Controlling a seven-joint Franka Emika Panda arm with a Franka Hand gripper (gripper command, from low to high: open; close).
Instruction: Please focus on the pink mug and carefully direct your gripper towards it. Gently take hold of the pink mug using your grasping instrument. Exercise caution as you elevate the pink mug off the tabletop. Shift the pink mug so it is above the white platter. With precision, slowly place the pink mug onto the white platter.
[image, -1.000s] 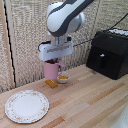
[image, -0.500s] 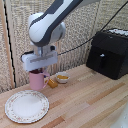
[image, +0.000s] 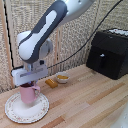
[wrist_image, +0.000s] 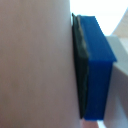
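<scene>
**Operator:** Where is the mug?

**Observer:** Your pink mug (image: 28, 94) is upright over the white plate (image: 42, 111), over about the middle of it from left to right. Its base is still held above the plate. Its handle points to the exterior view's right.

**Operator:** And the gripper?

**Observer:** Your gripper (image: 29, 86) sits directly above the mug, clamped on its rim. In the wrist view a blue finger pad (wrist_image: 95, 70) lies flat against the pink wall of the mug (wrist_image: 35, 65), which fills most of that picture. Only that one finger shows there.

**Operator:** What else is on the table?

**Observer:** Behind the plate, towards the exterior view's right, you have a small yellow-and-white bowl (image: 62, 78), and just beside it a small orange-brown item (image: 50, 82) too blurred to name. Both are apart from the plate.

**Operator:** Describe the surface and the room.

**Observer:** You are working on a light wooden tabletop (image: 90, 107) made of long planks with visible grain. At the far corner, on the exterior view's right, stands a black boxy appliance (image: 108, 52). A dark cable (image: 80, 45) runs across in front of the backdrop towards the arm. Behind the table you see a pale woven screen (image: 15, 30) with upright frame posts.
</scene>
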